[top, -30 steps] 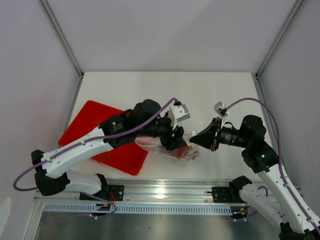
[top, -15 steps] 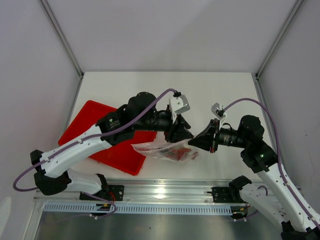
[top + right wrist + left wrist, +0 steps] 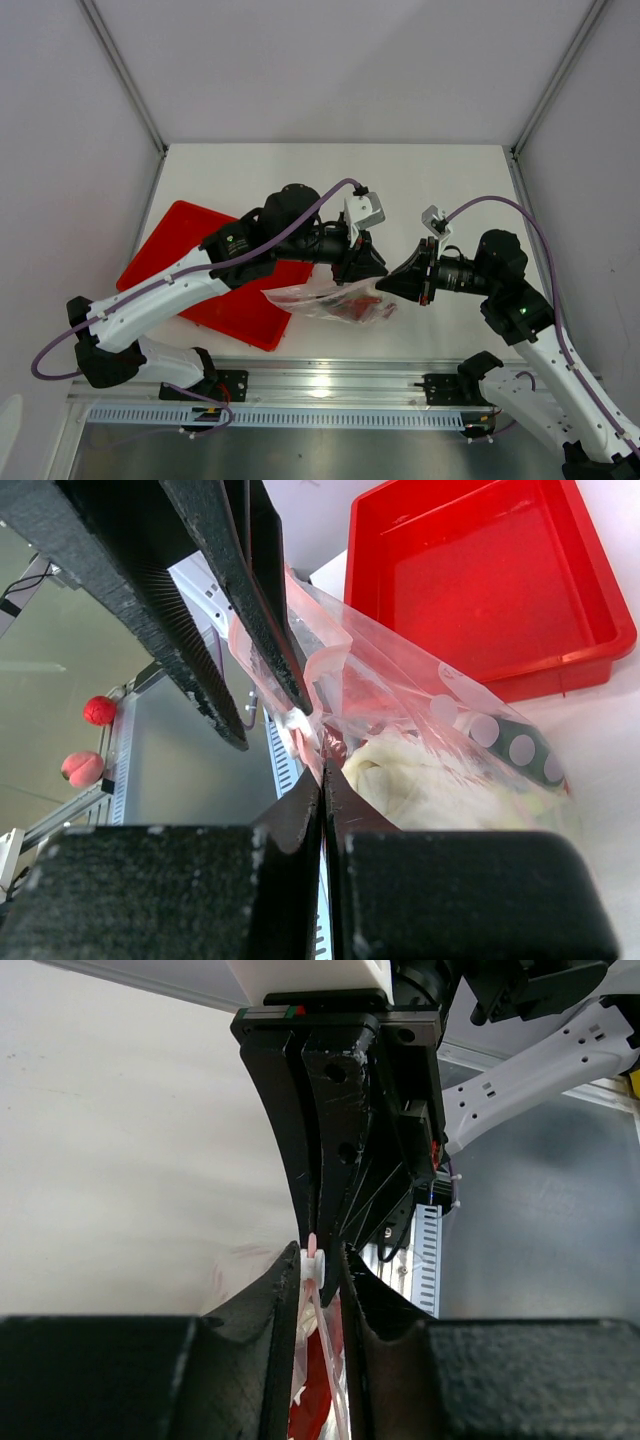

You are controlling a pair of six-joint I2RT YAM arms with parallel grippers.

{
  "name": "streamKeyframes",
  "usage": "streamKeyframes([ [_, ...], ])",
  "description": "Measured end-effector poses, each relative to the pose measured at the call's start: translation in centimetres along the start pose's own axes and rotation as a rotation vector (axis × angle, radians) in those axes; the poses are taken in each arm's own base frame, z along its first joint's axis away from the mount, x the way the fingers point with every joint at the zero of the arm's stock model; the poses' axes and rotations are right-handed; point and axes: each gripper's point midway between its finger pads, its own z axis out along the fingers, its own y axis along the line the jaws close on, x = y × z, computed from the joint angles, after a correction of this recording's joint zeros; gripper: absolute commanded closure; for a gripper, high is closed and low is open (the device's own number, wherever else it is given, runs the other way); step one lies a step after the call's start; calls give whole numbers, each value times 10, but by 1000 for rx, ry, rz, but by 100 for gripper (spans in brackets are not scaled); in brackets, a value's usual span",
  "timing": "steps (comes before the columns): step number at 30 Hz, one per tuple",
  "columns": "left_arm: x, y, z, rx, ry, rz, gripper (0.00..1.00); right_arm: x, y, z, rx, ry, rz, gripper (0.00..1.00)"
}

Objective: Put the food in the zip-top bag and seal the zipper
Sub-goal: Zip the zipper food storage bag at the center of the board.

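Observation:
The zip-top bag [image 3: 318,299] hangs crumpled just above the table's front middle, held between both arms. The red lobster [image 3: 354,309] shows through it, and the pale leek [image 3: 440,780] lies inside in the right wrist view. My right gripper [image 3: 386,283] [image 3: 322,765] is shut on the bag's mouth corner. My left gripper [image 3: 371,266] [image 3: 321,1257] is narrowly open and straddles the pink zipper [image 3: 313,1244] at its white slider [image 3: 314,1268]. One finger touches the slider and a sliver of gap shows on the other side. The green fruit I cannot make out.
The red tray [image 3: 178,262] [image 3: 480,570] sits at the left, partly under my left arm. The metal rail [image 3: 320,385] runs along the near edge. Two small balls [image 3: 92,738] lie below the table's edge in the right wrist view.
My left gripper rose off the bag's middle and shifted right to the zipper end beside the right gripper. The bag stayed in nearly the same place. The right gripper stayed almost still.

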Motion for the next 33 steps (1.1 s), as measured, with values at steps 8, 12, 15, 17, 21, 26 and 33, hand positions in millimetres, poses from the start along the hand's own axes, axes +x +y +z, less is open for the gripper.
streamKeyframes([
  [8,6,0,1,13,17,-10,77,0,0,0,1,2,2,100],
  [12,11,-1,1,20,30,-18,68,0,0,0,1,1,1,100],
  [15,15,-1,1,22,40,-28,73,0,0,0,1,1,1,100],
  [17,16,0,2,21,44,-33,79,0,0,0,1,2,1,100],
  [21,18,1,1,17,48,-39,90,0,0,0,0,2,1,100],
  [26,18,2,2,18,51,-55,99,1,1,0,-2,10,4,100],
  [33,22,5,3,18,63,-66,99,6,-1,2,-3,43,17,80],
])
